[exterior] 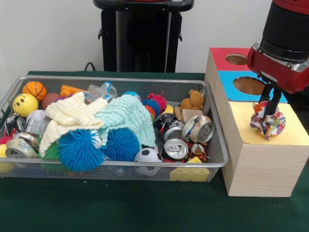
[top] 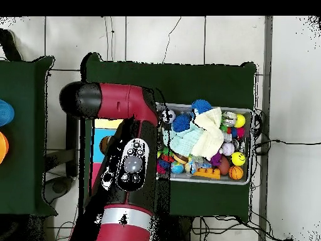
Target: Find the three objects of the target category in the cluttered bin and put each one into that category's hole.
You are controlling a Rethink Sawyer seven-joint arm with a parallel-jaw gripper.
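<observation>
My gripper [exterior: 268,112] hangs over the yellow-faced wooden box [exterior: 289,133] at the right of the front view. It is shut on a fabric bundle [exterior: 267,124] patched white, pink, blue and yellow, which sits on or just above the yellow face. The bundle hides the box's hole. The wire mesh bin [exterior: 145,166] stands to the left, full of clutter; I cannot make out other bundles in it. In the overhead view the arm [top: 128,160] covers the boxes and gripper, and the bin [top: 251,147] lies to its right.
The blue-faced box [exterior: 226,77] and red-faced box [exterior: 219,55] stand behind the yellow one, holes open. In the bin are blue spiky balls [exterior: 79,150], pale cloths [exterior: 128,116], cans [exterior: 176,148], a brown teddy bear [exterior: 193,100] and small balls.
</observation>
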